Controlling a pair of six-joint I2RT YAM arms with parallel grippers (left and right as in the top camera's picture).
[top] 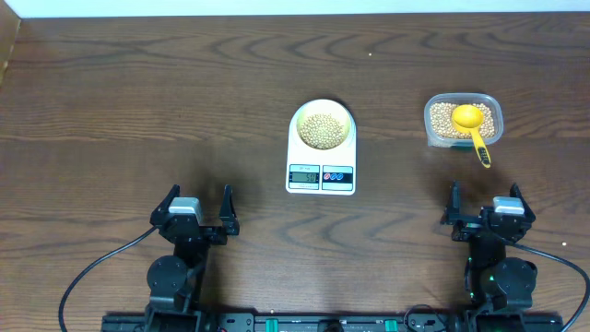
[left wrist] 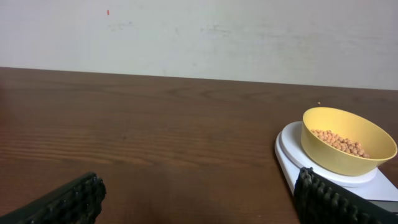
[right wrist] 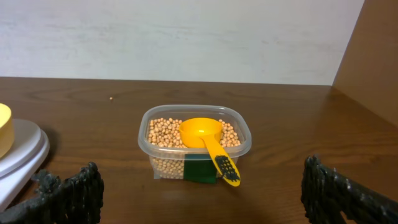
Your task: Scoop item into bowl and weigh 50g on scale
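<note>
A yellow bowl (top: 322,124) holding tan beans (top: 321,130) sits on the white scale (top: 321,175) at the table's middle; its display is lit. The bowl also shows in the left wrist view (left wrist: 347,140) on the scale (left wrist: 292,152). A clear container (top: 463,120) of beans stands at the right with a yellow scoop (top: 473,127) resting in it; both show in the right wrist view, container (right wrist: 195,140) and scoop (right wrist: 208,139). My left gripper (top: 196,205) is open and empty near the front left. My right gripper (top: 486,201) is open and empty in front of the container.
A dark wood table (top: 166,101) spans the view, with a white wall behind it (left wrist: 186,31). A brown panel (right wrist: 373,56) stands at the far right. A cable (top: 92,272) runs from the left arm's gripper.
</note>
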